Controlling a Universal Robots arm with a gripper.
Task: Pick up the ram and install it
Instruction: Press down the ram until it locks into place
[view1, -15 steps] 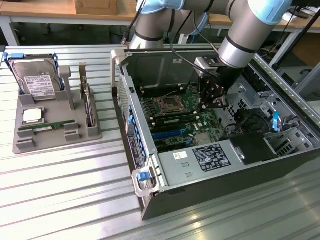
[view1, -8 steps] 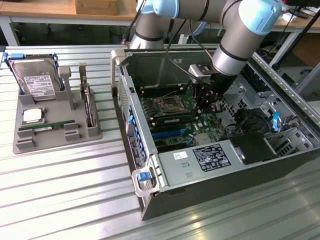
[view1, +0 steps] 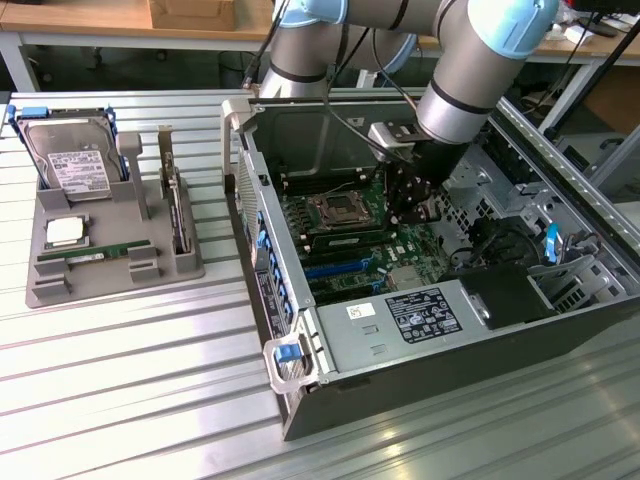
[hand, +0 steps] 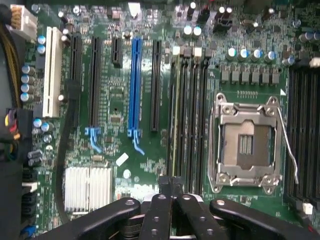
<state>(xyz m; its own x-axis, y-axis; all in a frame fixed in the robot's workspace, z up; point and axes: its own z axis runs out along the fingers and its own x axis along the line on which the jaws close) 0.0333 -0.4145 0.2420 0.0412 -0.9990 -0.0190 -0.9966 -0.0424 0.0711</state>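
The black two-fingered gripper (hand: 172, 182), fingers pressed together, hangs over the green motherboard's black memory slots (hand: 191, 115) inside the open computer case (view1: 300, 400).

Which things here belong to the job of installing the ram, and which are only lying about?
Job: ram; memory slots; end effector.
Lying about: hard drive; processor chip; upright card.
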